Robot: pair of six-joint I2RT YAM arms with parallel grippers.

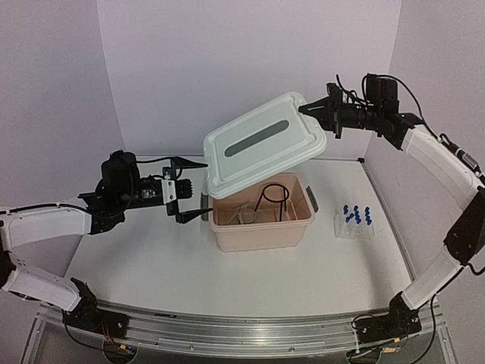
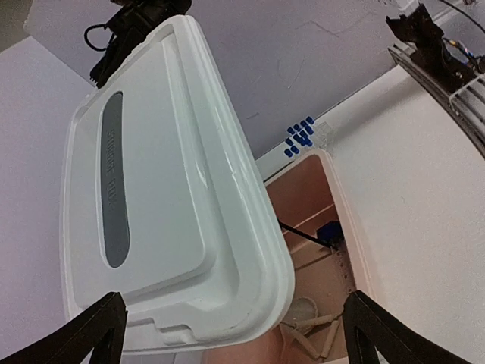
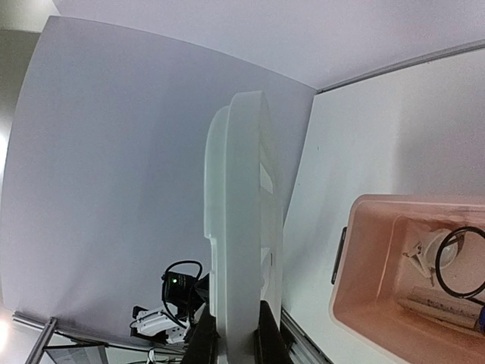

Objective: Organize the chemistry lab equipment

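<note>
Already most of the gear sits inside the beige plastic tub (image 1: 258, 236). The black wire ring stand (image 1: 274, 199) stands upright in it, with the clear funnel (image 1: 247, 215) beside it, the wooden clamp (image 2: 314, 330) on its floor and the blue-tipped brush (image 2: 330, 233) further in. I cannot make out the glass rod.

The clear tube rack (image 1: 356, 230), holding the small clear blue-capped tubes (image 1: 355, 215), rests on the white table (image 1: 151, 265) just right of the tub, so at least 1 item looks left to pack.

The right gripper (image 1: 312, 111) pinches the far edge of the white rectangular lid (image 1: 265, 144), holding it tilted above the tub. The left gripper (image 1: 198, 189) is spread wide near the lid's low corner, gripping nothing. Closing the lid probably comes last.
</note>
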